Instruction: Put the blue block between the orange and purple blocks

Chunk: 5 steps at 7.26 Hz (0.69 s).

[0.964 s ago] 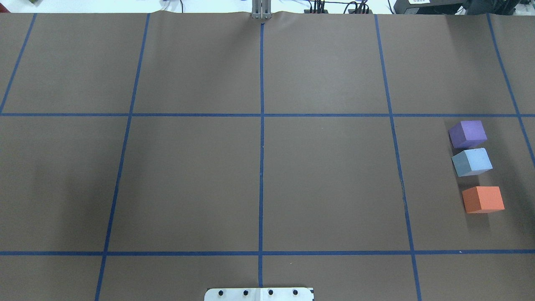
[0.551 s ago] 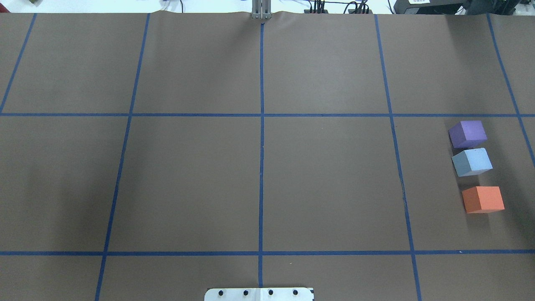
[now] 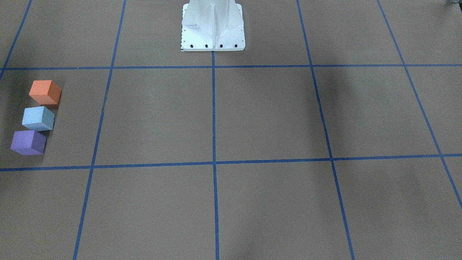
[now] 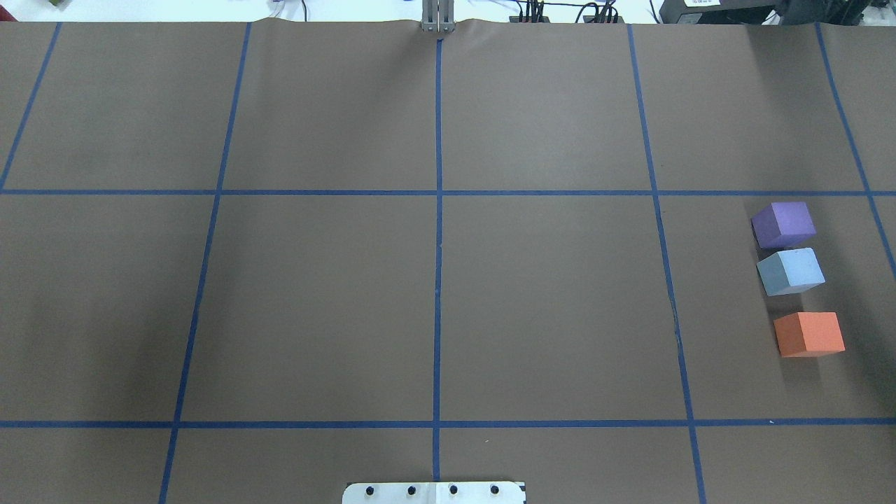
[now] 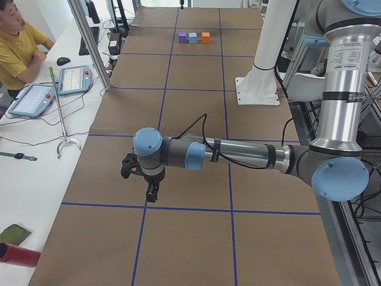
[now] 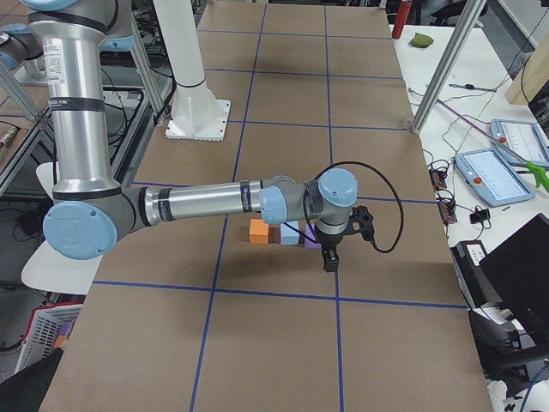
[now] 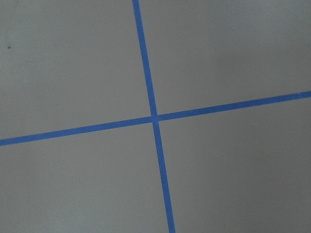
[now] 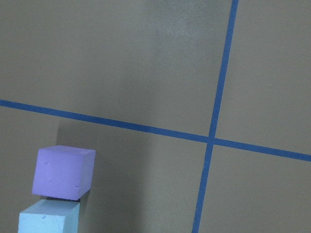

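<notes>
The blue block [image 4: 791, 271] sits on the brown table between the purple block [image 4: 784, 224] and the orange block [image 4: 810, 334], close against the purple one, with a gap to the orange. The front-facing view shows orange [image 3: 45, 91], blue [image 3: 38, 118] and purple [image 3: 28, 142] in a column. The right wrist view shows the purple block [image 8: 63, 172] and the blue block [image 8: 48, 218]. My right gripper [image 6: 330, 260] hangs above the table just beyond the purple block. My left gripper [image 5: 152, 193] hangs over the table's far opposite end. I cannot tell whether either is open or shut.
The white robot base [image 3: 213, 25] stands at the table's middle edge. Blue tape lines [image 4: 438, 280] divide the brown surface into squares. An operator [image 5: 18, 42] sits at a side desk with tablets [image 5: 74, 78].
</notes>
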Tool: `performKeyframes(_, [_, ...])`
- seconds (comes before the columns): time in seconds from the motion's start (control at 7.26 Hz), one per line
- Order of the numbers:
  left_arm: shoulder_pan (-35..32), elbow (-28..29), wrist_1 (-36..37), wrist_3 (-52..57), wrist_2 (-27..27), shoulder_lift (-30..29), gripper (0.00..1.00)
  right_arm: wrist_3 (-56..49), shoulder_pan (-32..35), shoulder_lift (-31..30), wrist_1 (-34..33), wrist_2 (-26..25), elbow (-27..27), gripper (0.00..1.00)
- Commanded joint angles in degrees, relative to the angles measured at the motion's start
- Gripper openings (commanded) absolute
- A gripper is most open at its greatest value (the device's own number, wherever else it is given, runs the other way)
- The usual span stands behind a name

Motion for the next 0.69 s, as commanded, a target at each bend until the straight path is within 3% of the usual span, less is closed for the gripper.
performKeyframes(0.0, [-1.0, -0.4, -1.2, -0.7, 0.0, 0.9, 1.00, 3.0, -2.2, 0.8, 0.2, -0.2, 0.1, 1.00])
performKeyframes(0.41, [-1.0, -0.7, -1.3, 4.5, -0.5, 2.3, 1.00, 4.2, -2.2, 0.8, 0.3, -0.5, 0.5, 1.00])
performKeyframes(0.55, [-0.9, -0.7, -1.3, 4.5, -0.3, 1.9, 1.00, 4.3, -2.1, 0.3, 0.2, -0.5, 2.9, 1.00])
